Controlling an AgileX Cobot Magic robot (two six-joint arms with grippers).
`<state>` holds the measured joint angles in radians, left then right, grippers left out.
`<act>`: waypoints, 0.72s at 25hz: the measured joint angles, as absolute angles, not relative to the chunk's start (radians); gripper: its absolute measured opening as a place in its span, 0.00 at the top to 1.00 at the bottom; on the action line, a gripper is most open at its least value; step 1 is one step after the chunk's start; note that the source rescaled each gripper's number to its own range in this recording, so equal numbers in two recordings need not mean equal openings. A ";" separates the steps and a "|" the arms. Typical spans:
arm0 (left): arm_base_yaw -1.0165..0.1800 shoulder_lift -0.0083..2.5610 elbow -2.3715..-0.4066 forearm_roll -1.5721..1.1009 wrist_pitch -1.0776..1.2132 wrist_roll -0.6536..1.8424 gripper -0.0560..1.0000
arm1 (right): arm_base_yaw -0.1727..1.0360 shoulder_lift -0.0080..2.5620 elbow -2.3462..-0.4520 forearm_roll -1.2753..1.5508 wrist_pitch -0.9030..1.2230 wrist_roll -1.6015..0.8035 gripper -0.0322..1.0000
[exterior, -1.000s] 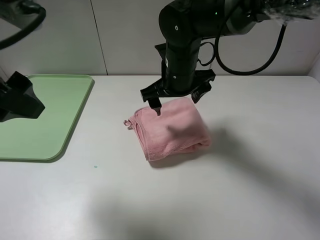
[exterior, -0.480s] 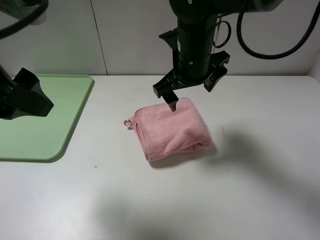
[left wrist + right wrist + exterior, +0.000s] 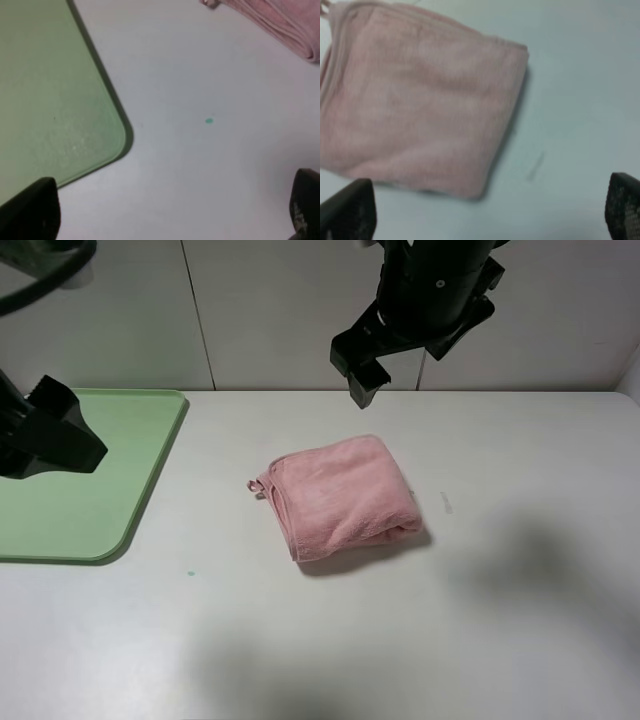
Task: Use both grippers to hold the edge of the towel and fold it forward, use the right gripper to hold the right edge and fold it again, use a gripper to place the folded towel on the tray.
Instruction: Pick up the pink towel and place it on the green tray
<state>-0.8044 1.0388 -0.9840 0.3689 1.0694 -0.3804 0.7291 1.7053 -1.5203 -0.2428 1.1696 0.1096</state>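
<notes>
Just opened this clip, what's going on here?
A two-arm robot is partway through folding a towel and putting it away. The pink towel lies folded in a thick bundle on the white table, to the right of the green tray and not yet on it. The right gripper hangs open above the towel's far side, holding nothing. The left gripper hovers open over the tray.

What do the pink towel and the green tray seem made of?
Towel: soft fleecy cloth, likely terry or microfibre, matte pink; fuzzy nap, stitched hem. Tray: probably moulded plastic, pale green, smooth with slight sheen; rounded corner, low raised rim.
</notes>
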 joint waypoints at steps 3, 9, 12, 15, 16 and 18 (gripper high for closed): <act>-0.804 1.039 -0.984 0.369 1.069 -0.382 0.09 | 0.729 1.655 -1.440 -0.243 1.161 0.095 0.00; -0.804 1.039 -0.984 0.369 1.069 -0.384 0.09 | 0.729 1.508 -1.230 -0.243 1.087 0.092 0.00; -0.804 1.039 -0.984 0.369 1.069 -0.384 0.09 | 0.729 1.406 -1.118 -0.243 1.052 0.092 0.00; -0.804 1.039 -0.984 0.369 1.069 -0.384 0.09 | 0.729 1.304 -1.011 -0.243 1.023 0.097 0.00; -0.804 1.039 -0.984 0.369 1.069 -0.384 0.09 | 0.729 1.265 -0.973 -0.243 1.011 0.100 0.00; -0.804 1.039 -0.984 0.369 1.069 -0.384 0.09 | 0.729 1.191 -0.903 -0.243 0.994 0.110 0.00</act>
